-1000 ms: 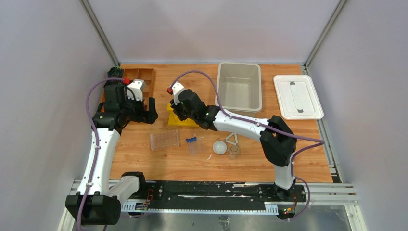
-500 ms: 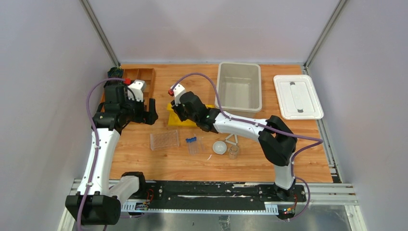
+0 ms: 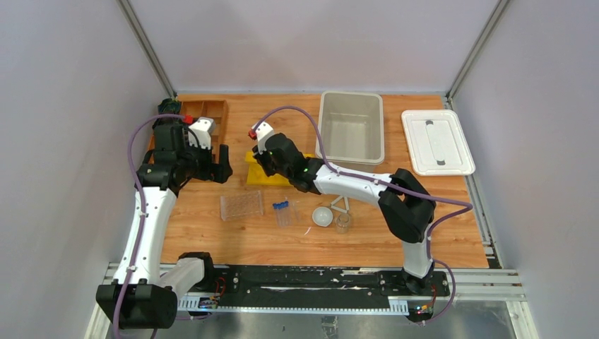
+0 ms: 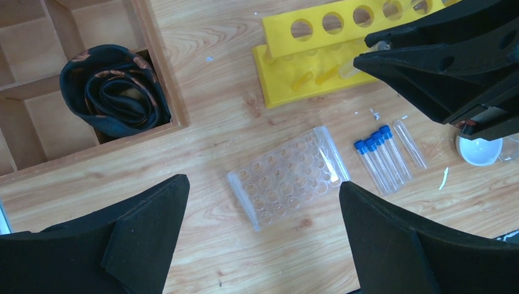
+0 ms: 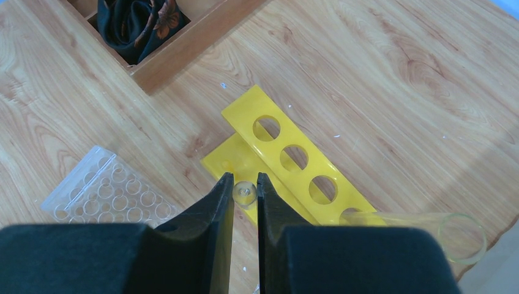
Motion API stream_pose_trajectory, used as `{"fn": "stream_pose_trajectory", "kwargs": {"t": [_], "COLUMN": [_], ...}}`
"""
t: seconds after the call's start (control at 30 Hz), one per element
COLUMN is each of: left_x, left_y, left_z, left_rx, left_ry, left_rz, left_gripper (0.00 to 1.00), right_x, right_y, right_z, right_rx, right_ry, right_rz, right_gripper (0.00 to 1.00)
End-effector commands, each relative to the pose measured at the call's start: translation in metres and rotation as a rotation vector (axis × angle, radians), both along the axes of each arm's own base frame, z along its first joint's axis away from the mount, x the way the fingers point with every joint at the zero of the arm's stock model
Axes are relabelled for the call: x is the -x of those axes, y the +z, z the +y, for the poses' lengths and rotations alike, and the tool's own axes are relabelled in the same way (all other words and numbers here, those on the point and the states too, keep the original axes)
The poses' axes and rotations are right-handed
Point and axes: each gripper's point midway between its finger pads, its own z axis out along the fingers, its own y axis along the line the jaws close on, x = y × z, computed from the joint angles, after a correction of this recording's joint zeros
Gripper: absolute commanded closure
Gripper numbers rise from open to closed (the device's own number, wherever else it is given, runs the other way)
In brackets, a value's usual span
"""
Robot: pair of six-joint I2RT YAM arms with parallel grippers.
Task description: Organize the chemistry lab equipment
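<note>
The right hand (image 5: 245, 199) is clamped on one thin clear tube (image 5: 244, 192), over the near end of the one yellow rack (image 5: 280, 142). A second clear tube (image 5: 422, 229) leans in one of the rack's holes. The left hand (image 4: 263, 187) hovers with its fingers wide apart above the counter (image 4: 214, 122). Below it lie one clear plastic rack (image 4: 287, 177), four blue-capped tubes (image 4: 376, 159) and one uncapped tube (image 4: 411, 146). Just beside these sit one white bowl (image 3: 322, 215), one white triangle (image 3: 340, 205) and one beaker (image 3: 343, 223).

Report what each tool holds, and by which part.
The right tool pinches a thin clear tube by its sides, the rounded end poking out over the yellow rack; how far along cannot be told. The left tool is open, holding nothing.
</note>
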Motion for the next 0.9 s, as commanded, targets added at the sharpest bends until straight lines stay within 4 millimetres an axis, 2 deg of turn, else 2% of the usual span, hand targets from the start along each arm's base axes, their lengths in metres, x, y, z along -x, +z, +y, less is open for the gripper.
{"fn": "stream_pose_trajectory", "kwargs": {"t": [0.0,0.4,0.87], "left_x": [-0.002,-0.004,-0.002], "left_y": [0.0,0.0,0.002], "left_z": [0.0,0.001,0.002], "left_rx": [0.0,-0.007,-0.02], "left_ry": [-0.012,-0.014,-0.016], "left_rz": [-0.003,-0.004,-0.014], "left_gripper": [0.01,0.01,0.01], "right_x": [-0.01,-0.009,-0.009], "right_y": [-0.011,-0.022,-0.044], "right_z": [-0.003,0.004,0.007], "right_rx": [0.004,0.002,0.017], "right_ry": [-0.018,0.007,0.004], "right_rz": [0.004,0.04,0.086], "right_gripper": [1.0,1.0,1.0]}}
